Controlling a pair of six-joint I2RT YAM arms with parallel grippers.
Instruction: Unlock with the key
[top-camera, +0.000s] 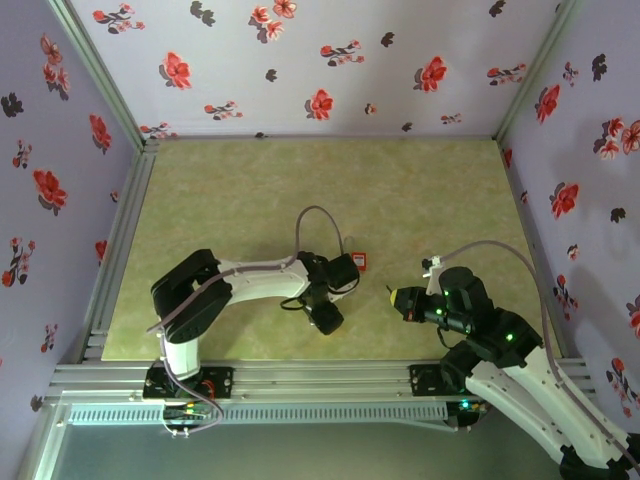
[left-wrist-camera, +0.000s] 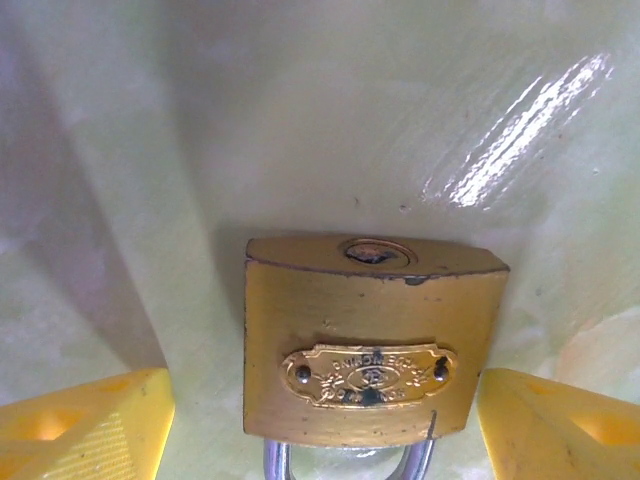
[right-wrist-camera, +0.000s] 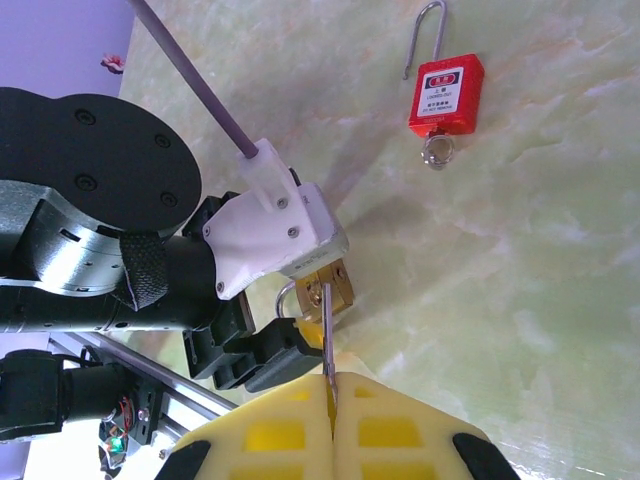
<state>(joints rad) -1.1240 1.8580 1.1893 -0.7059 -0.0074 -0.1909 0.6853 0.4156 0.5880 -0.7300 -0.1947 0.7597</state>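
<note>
Two-arm setup, makes sense: bracketing brass padlock (left-wrist-camera: 370, 340) with left gripper (left-wrist-camera: 325, 405) spread to steady it, pinching the key (right-wrist-camera: 326, 330) in right gripper (right-wrist-camera: 333, 385) just right of it, pointing at the empty keyhole (left-wrist-camera: 377, 251).

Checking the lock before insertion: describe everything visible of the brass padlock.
The brass padlock has a squarish, scuffed gold body with an embossed oval plate, a round keyhole on its far end and a silver shackle toward the camera. It sits between the left gripper's yellow fingers, a gap at one. The key blade points at it; contact unclear.
</note>
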